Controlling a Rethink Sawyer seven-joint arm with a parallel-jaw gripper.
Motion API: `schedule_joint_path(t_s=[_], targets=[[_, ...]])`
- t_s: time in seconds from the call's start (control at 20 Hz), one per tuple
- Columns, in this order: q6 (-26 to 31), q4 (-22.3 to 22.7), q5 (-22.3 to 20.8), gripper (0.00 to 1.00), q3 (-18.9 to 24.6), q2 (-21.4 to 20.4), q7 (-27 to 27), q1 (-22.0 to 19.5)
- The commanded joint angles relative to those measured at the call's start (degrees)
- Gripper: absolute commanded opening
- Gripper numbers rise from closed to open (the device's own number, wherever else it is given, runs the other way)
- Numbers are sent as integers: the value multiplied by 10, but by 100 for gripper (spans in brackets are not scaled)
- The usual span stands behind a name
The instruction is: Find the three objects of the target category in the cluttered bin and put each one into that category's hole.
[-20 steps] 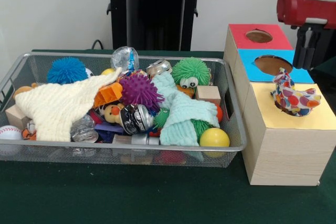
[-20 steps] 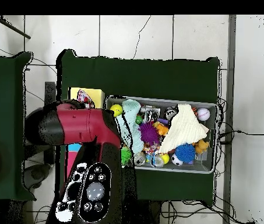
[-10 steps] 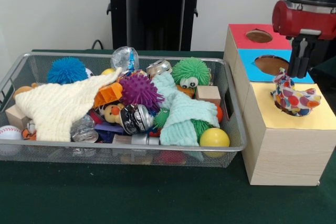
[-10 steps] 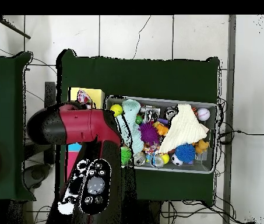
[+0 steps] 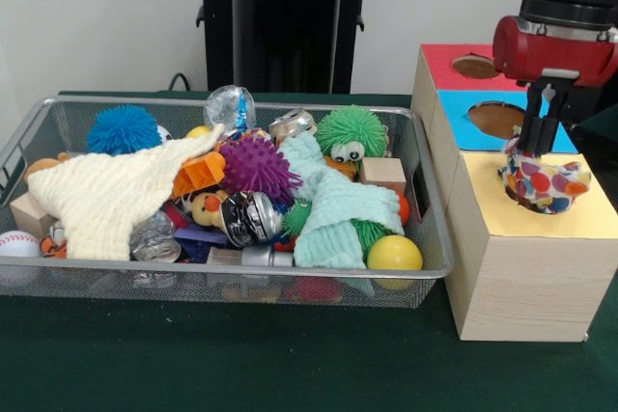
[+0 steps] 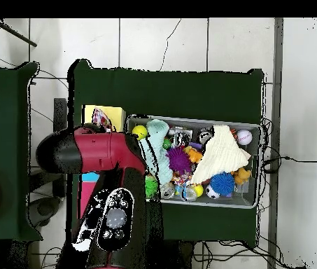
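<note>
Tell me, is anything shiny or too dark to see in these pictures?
Front view: even, soft light; small bright glints on the crumpled foil and the shiny ball in the bin; the box holes look dark inside. Overhead view: the arm hides most of the boxes, and the toys look tiny and hard to tell apart.

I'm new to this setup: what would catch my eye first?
The polka-dot cloth bunched in the hole of the yellow-topped box, with the pincer right above it. Then the wire bin heaped with toys, a cream cloth draped over its left side.
</note>
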Motion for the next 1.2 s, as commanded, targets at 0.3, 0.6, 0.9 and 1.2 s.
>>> schedule_joint_path(t_s=[0.3,0.6,0.9,1.2], targets=[[-88,60,-35,0,25,46,75,-10],[-112,66,-26,0,32,49,77,-14],[-129,63,-17,0,45,59,75,-23],[-130,55,-19,0,37,85,75,-17]])
